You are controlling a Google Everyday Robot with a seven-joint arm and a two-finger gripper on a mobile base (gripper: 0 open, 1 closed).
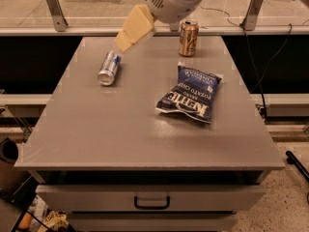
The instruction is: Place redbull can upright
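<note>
The slim silver redbull can with blue markings (109, 67) lies on its side on the left rear part of the flat grey table (116, 139), shiny top towards the camera. The tan two-finger gripper (124, 41) hangs just above and behind the can's far end; whether it is apart or together cannot be told. A wider gold-brown can (188, 37) stands upright at the rear edge. A dark blue Kettle chip bag (189, 93) lies flat right of centre, well apart from the redbull can.
</note>
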